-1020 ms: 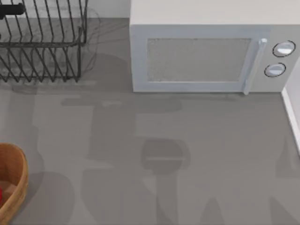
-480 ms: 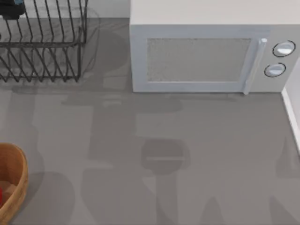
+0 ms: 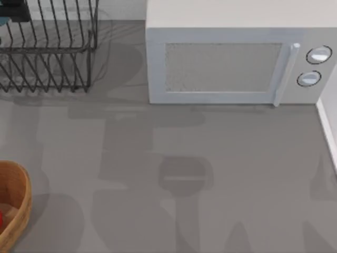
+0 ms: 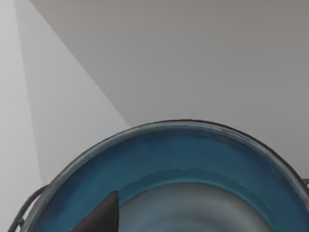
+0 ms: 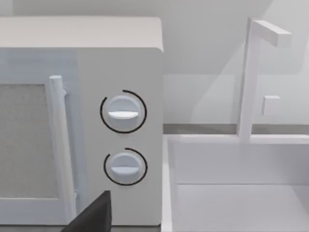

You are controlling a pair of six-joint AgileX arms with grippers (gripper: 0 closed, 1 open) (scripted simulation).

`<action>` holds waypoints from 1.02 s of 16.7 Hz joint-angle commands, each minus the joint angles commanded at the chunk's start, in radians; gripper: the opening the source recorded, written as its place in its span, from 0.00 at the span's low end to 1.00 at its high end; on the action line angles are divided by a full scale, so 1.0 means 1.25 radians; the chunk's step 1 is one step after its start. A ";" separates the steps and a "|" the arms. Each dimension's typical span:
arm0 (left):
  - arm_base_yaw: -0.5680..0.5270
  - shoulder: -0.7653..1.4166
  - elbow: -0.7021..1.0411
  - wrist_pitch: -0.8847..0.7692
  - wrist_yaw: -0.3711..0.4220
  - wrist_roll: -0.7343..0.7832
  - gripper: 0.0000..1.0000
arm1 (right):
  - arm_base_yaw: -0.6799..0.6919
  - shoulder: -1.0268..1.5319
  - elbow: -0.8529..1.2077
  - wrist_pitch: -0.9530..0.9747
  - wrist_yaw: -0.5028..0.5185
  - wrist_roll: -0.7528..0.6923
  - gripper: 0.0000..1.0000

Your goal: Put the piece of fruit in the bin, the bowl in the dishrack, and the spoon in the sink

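The black wire dishrack [image 3: 52,52] stands at the table's back left. At the top view's far back-left corner a dark part of my left gripper [image 3: 13,3] hangs over the rack, with a sliver of the teal bowl [image 3: 2,21] beside it. In the left wrist view the blue-glazed bowl [image 4: 193,159] looms close, one dark fingertip [image 4: 102,217] lies on its inside, and rack wire [image 4: 24,217] curves by its edge. The tan bin [image 3: 22,195] sits front left with the red piece of fruit [image 3: 1,219] inside. The spoon is out of view. My right gripper [image 5: 94,217] faces the microwave and sink [image 5: 231,164].
A white microwave [image 3: 231,58] with two dials takes up the back middle and right. The sink's white rim [image 3: 327,132] runs along the right edge, and a white faucet [image 5: 251,72] rises behind the basin. Bare grey tabletop [image 3: 184,174] spreads across the middle and front.
The dark part of my left gripper has come slightly lower in the top view above the rack, and a bit of the teal bowl now shows at the left edge.
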 joint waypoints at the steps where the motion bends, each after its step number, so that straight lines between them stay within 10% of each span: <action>1: 0.001 0.000 0.000 0.000 0.000 0.000 1.00 | 0.000 0.000 0.000 0.000 0.000 0.000 1.00; 17: -0.028 -0.743 -0.386 -0.347 -0.043 -0.007 1.00 | 0.000 0.000 0.000 0.000 0.000 0.000 1.00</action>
